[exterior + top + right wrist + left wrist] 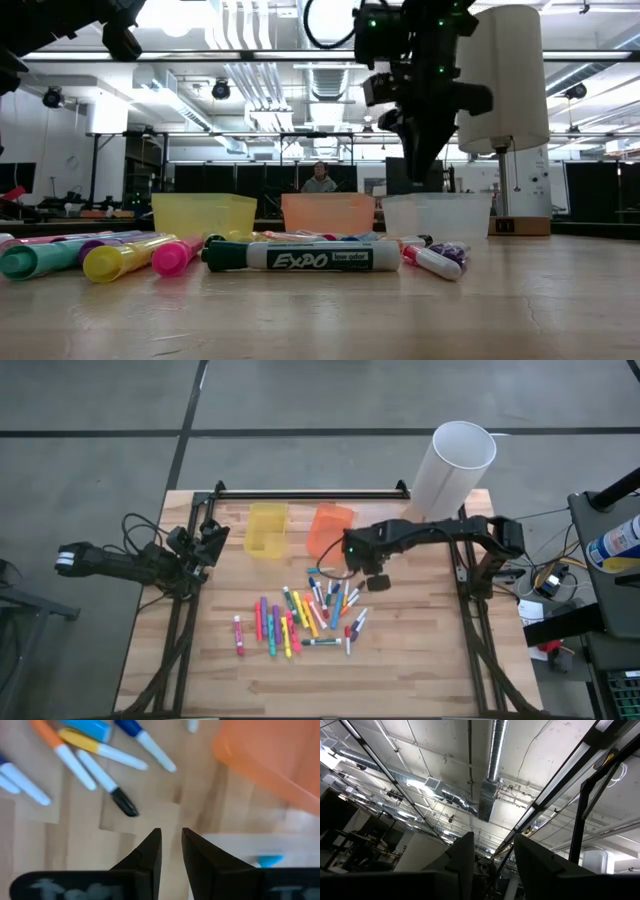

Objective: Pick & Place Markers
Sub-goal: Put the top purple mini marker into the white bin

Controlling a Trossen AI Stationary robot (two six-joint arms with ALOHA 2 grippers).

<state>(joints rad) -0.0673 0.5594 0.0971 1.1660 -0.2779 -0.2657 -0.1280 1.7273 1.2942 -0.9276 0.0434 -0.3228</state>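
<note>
the right gripper (376, 582) is hovering above the wooden table (420, 660), just beside the translucent orange plastic bin (329, 528) and at the far right edge of the scattered coloured capped markers (300, 620), its dark fingers (150, 855) sitting nearly pressed together with only a thin gap, pinching nothing. the markers are lying loose in the middle of the table, near side of the bins. the translucent yellow plastic bin (266, 528) is sitting left of the orange one, the tall white cylinder (453, 470) far right. the left gripper (205, 550) is waiting at the left edge, fingers (462, 857) spread and pointing up at the ceiling.
</note>
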